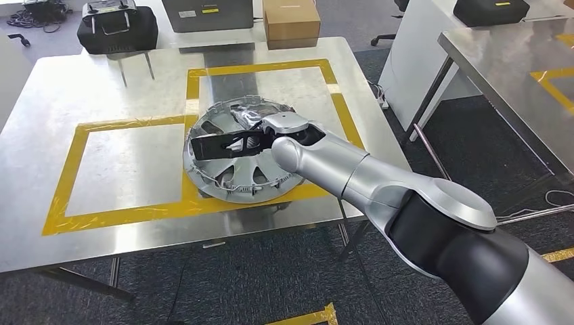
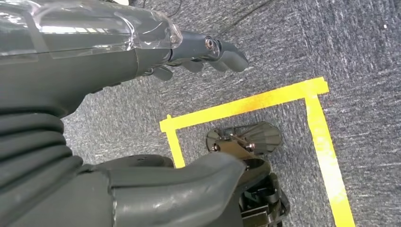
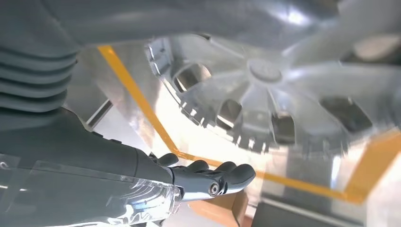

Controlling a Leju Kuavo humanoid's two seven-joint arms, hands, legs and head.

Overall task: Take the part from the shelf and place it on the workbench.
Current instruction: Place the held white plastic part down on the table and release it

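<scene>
- Our right hand (image 3: 208, 182) has its fingers (image 3: 236, 174) stretched out nearly straight and close together, holding nothing. In the right wrist view they float free of the part (image 3: 265, 94), with a lit gap between.
- Our left hand (image 2: 203, 54) hangs beside the body over carpet. Its fingers (image 2: 231, 56) are loosely extended and hold nothing.
- The part (image 1: 233, 166), a silver wheel cover with spokes and a toothed rim, lies flat on the tabletop (image 1: 101, 88). It straddles the yellow tape (image 1: 122, 215) dividing the two marked squares, most of it in the right one.
- We judge the placing to be done in the main: the part rests on its own, and the right arm (image 1: 352, 172) reaches over it with no grip. The overlap on the tape suggests it sits off-centre in its square.
- The head view gives the layout: part, tape squares, and the arm crossing the part. The wrist bracket and forearm hide the right hand's fingers there.
- The right wrist view supplies that missing piece: slack fingers, no contact, and the part's rim teeth and window openings close up.
- The left wrist view adds a yellow tape corner (image 2: 307, 90) on the floor, which says nothing of the part.
- Beyond the far edge of the tabletop stand a black case (image 1: 118, 28) and a cardboard box (image 1: 291, 24), well apart from the part.
</scene>
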